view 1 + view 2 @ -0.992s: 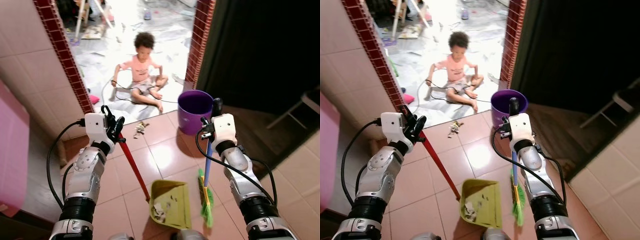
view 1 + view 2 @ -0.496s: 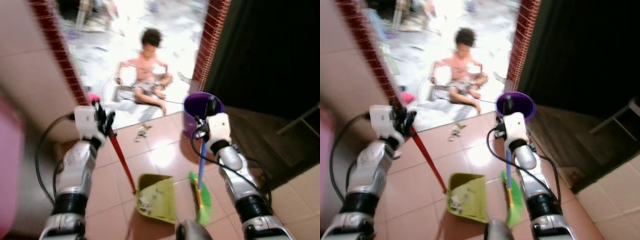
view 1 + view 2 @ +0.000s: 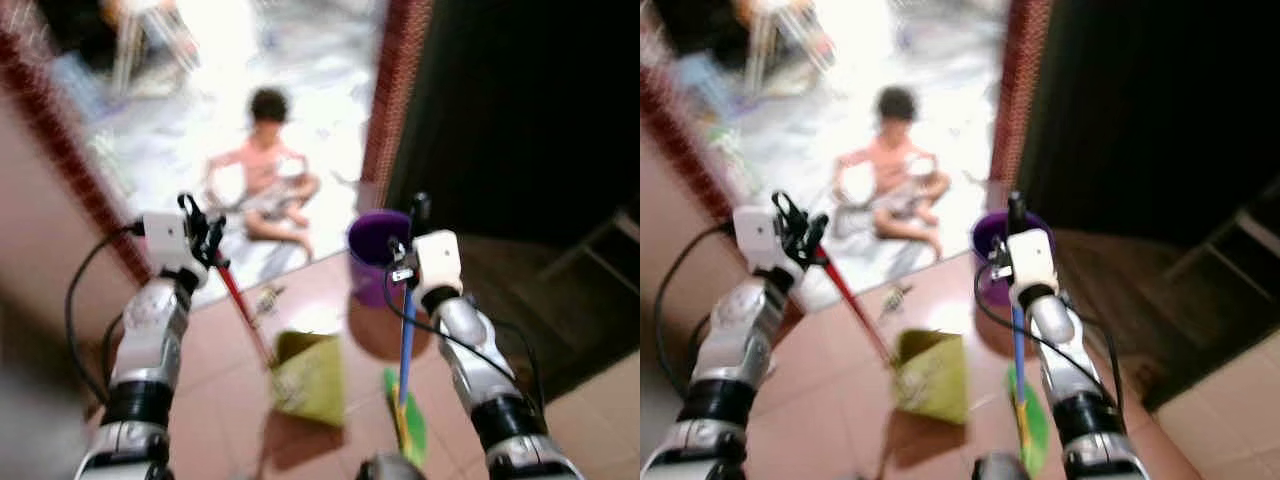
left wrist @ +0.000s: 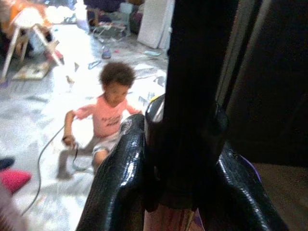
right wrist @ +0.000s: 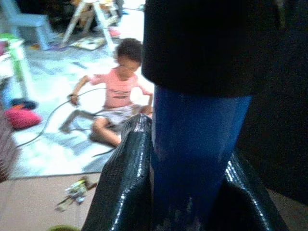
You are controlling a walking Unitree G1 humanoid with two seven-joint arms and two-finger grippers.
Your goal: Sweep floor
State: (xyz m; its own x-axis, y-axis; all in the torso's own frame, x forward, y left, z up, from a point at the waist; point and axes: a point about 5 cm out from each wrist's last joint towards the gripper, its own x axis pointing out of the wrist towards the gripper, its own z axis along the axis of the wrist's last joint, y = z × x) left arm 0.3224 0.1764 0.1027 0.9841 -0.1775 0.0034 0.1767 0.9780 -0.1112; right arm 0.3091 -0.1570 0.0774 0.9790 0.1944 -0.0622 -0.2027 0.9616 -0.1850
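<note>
Green dustpan (image 3: 308, 378) hangs by its red handle, gripped in the left tool (image 3: 203, 238). Right tool (image 3: 414, 262), at three o'clock, clenches the blue broom (image 3: 404, 372); a child (image 3: 264, 172) sits at twelve.

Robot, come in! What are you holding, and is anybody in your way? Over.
Left gripper shut on dustpan handle. Right gripper shut on broom. Person sitting ahead; purple bucket close.

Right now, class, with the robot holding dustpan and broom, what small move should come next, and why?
Probably carry the dustpan toward the purple bin. The left gripper holds its red handle, scraps seem to lie in it, and the right gripper holds the broom beside it. A person sits beyond, so go slowly.
</note>
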